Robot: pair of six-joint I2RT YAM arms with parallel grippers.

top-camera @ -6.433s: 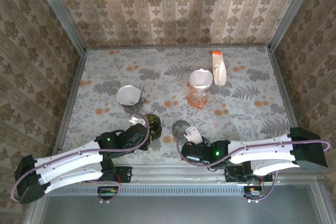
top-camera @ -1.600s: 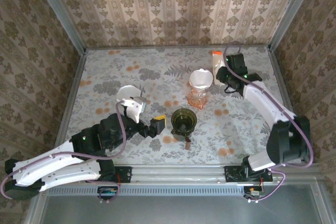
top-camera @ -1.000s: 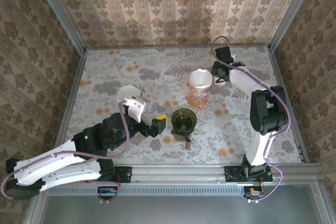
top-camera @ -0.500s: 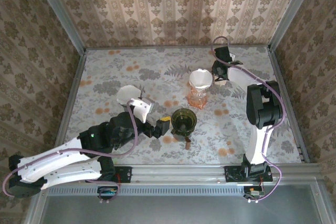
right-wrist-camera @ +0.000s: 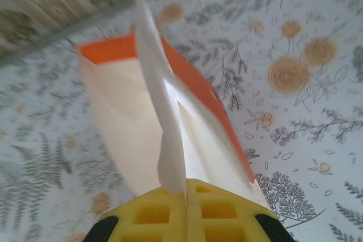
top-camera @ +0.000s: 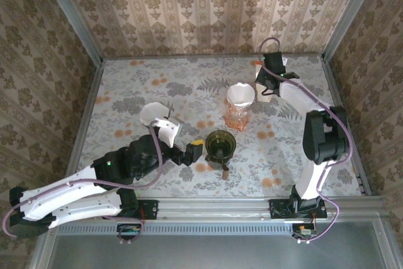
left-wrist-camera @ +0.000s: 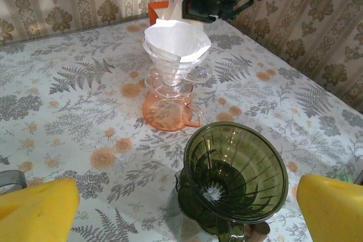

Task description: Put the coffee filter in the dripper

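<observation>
**A:** Entry: where is the coffee filter [right-wrist-camera: 164, 134]?

**B:** At the far right of the table [top-camera: 126, 86]. One white sheet stands up out of the orange-topped filter pack [right-wrist-camera: 116, 111]. The right gripper [right-wrist-camera: 186, 196] is clenched on the sheet's edge, with the yellow pads pressed together and paper between them.

**A:** Why pinch the edge?

**B:** My reading is that a thin edge grip separates one sheet from the stack. I cannot tell whether a second sheet is clinging to it.

**A:** And the left gripper [left-wrist-camera: 182, 211]?

**B:** It is spread wide and holds nothing. The yellow fingers are above and to one side of the green dripper [left-wrist-camera: 235, 174], and neither touches it. That dripper is empty and upright near the table's middle, so it is probably the target, and the arm looks placed to steady it.

**A:** And the pink dripper [left-wrist-camera: 170, 106]?

**B:** It already holds a filter, and it stands between the green dripper and the pack.

**A:** Risks?

**B:** The sheet is limp, so it may fold or drag the pack along when lifted. The carry also passes close to the pink dripper.
</observation>
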